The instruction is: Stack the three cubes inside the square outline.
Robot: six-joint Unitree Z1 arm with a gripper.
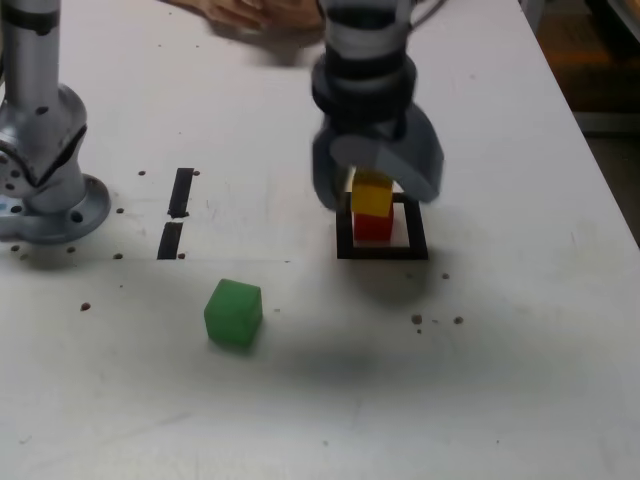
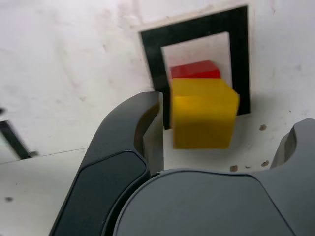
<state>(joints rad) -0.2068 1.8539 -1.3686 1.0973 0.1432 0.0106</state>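
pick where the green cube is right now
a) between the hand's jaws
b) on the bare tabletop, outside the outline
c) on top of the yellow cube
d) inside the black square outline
b: the exterior view shows the green cube sitting by itself on the tabletop, outside the square outline, where the yellow cube rests on the red one.
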